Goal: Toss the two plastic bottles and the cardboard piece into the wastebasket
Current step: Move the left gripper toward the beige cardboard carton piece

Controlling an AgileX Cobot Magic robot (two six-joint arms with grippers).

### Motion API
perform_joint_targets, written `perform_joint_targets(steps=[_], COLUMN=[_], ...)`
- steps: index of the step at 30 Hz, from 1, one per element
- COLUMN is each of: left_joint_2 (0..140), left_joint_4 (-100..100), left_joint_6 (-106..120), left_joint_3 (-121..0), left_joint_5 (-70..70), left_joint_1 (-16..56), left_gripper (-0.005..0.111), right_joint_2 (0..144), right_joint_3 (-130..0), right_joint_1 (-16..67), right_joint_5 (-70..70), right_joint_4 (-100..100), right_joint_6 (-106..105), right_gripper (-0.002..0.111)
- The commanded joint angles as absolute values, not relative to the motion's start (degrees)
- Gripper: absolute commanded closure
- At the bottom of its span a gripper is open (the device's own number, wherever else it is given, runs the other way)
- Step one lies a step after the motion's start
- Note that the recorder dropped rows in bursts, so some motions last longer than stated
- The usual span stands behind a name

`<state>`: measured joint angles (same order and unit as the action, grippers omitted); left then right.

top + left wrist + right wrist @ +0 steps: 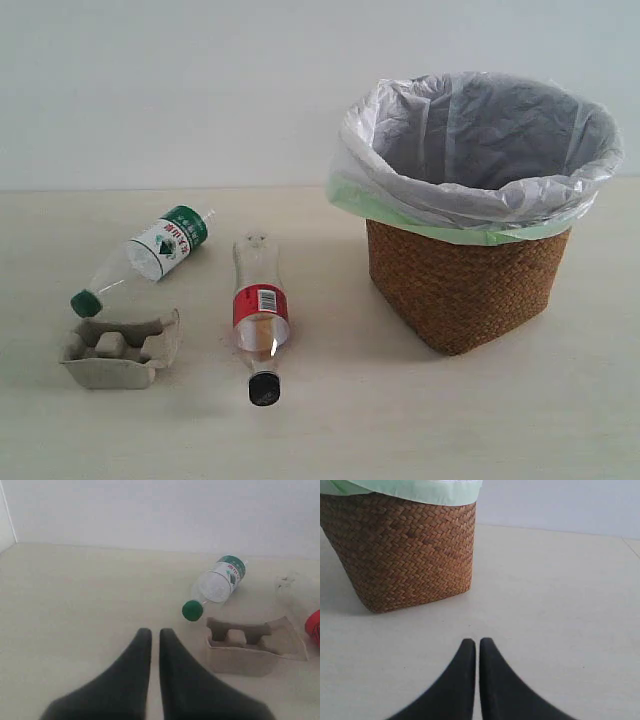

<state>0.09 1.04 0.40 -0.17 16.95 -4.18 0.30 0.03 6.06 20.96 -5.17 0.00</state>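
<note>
In the exterior view's lower left, the green-capped bottle (148, 257), red-labelled bottle (260, 305) and cardboard piece (118, 352) lie on the surface (400, 425), with the wastebasket (462, 290) at right. The left gripper (155, 632) and right gripper (477, 641) show jaws nearly together, empty. Best to widen the left first, then straddle the green-capped bottle across its body.

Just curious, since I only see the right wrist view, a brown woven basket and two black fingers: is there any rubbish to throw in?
Observer: Yes. A clear plastic bottle with a green cap lies on its side, left of the brown wicker wastebasket.
Operator: Anything else?
Observer: A clear bottle with black cap and red label lies beside it.
Operator: Any cardboard?
Observer: A grey-beige moulded pulp tray sits by the first bottle's cap.
</note>
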Motion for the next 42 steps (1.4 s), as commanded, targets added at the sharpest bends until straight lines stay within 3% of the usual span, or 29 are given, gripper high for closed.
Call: perform_joint_targets(steps=[1, 15, 22, 26, 33, 42], left_joint_2=[0.00, 0.00, 0.00, 0.00, 2.34, 17.51], left_joint_4=[0.00, 0.00, 0.00, 0.00, 0.00, -2.56], left_joint_6=[2.68, -1.53, -23.01, -24.32, -23.19, -11.14], left_joint_3=[0.00, 0.00, 0.00, 0.00, -11.24, -27.93], left_joint_5=[12.63, -15.68, -33.99, -43.76, -34.39, -14.26], left_joint_1=[-4.41, -4.41, -4.41, -4.41, -4.41, -4.41], left_gripper=[0.101, 0.101, 0.101, 0.101, 0.101, 0.101], right_joint_2=[0.00, 0.00, 0.00, 0.00, 0.00, 0.00], right_joint_3=[0.00, 0.00, 0.00, 0.00, 0.00, 0.00], right_joint_1=[5.79, 5.79, 5.79, 5.79, 5.79, 5.79], right_joint_5=[20.71, 20.71, 20.71, 20.71, 20.71, 20.71], right_joint_4=[-5.21, -5.21, -5.21, -5.21, -5.21, -5.21], right_joint_6=[0.00, 0.00, 0.00, 0.00, 0.00, 0.00], right_gripper=[0.108, 0.108, 0.108, 0.108, 0.108, 0.108])
